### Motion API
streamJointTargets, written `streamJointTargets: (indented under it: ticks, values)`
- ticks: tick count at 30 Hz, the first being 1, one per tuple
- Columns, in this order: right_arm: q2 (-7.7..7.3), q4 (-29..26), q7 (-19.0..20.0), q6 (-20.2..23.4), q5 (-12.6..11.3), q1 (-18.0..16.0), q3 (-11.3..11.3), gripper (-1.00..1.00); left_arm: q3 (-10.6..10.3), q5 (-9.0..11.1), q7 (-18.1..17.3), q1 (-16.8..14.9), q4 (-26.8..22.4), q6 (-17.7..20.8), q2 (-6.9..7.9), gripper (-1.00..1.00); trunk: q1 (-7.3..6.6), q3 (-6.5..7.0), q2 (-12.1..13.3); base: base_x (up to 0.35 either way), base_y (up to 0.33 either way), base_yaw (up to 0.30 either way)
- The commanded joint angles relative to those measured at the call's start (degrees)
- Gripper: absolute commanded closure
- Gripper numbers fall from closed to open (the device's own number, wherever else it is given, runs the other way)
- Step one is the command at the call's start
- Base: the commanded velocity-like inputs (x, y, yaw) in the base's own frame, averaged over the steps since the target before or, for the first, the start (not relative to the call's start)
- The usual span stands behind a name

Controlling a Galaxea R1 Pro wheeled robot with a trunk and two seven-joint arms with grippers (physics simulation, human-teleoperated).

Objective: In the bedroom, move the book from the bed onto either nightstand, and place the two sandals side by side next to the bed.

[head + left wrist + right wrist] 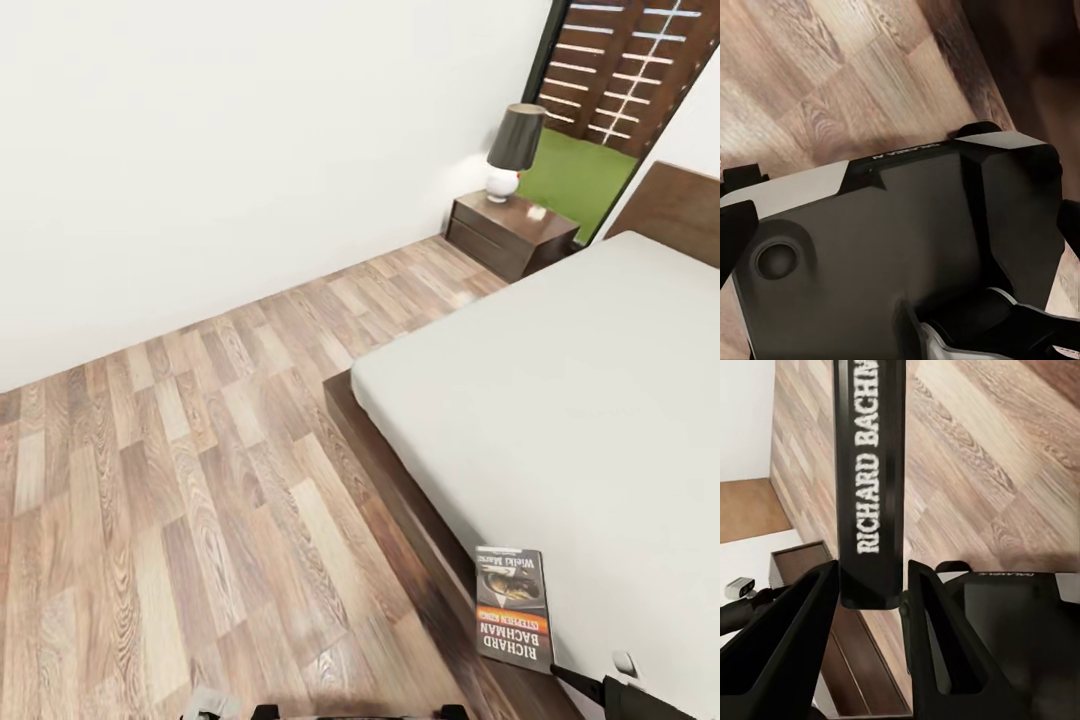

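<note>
Black spine of the book (868, 480) sits between the right gripper's (870, 600) fingers, which pinch it, long axis running straight out ahead; nightstand (510, 235) lies well off, beyond the bed (560, 400). Left gripper's state: cannot tell

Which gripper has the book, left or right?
The right gripper: the book sits spine-on, clamped between its fingers. The left gripper is open over the robot's base, holding nothing.

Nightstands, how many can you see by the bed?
1. The nightstand stands by the far wall, next to the bed, with a lamp on top. Another may be out of view.
</note>
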Motion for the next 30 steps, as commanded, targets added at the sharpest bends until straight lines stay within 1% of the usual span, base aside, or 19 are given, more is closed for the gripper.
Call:
streamJointTargets:
  ticks: [1,12,30]
  values:
    - [-0.03,-0.03,0.15,0.59,-0.61,0.0,0.37,1.0,0.41,-0.62,-0.14,-0.05,0.06,-0.35,-0.01,-1.0,0.02,-0.06,-0.06,0.0,0.0,0.294]
    - [-0.03,0.0,0.2,0.61,-0.61,0.0,0.37,1.0,0.4,-0.67,-0.14,-0.05,0.07,-0.35,-0.32,-1.0,0.02,-0.06,-0.06,0.0,0.0,0.294]
    - [-0.03,0.0,0.21,0.61,-0.61,0.0,0.37,1.0,0.41,-0.7,-0.14,-0.05,0.07,-0.35,-0.36,-1.0,0.02,-0.06,-0.06,0.0,0.0,0.294]
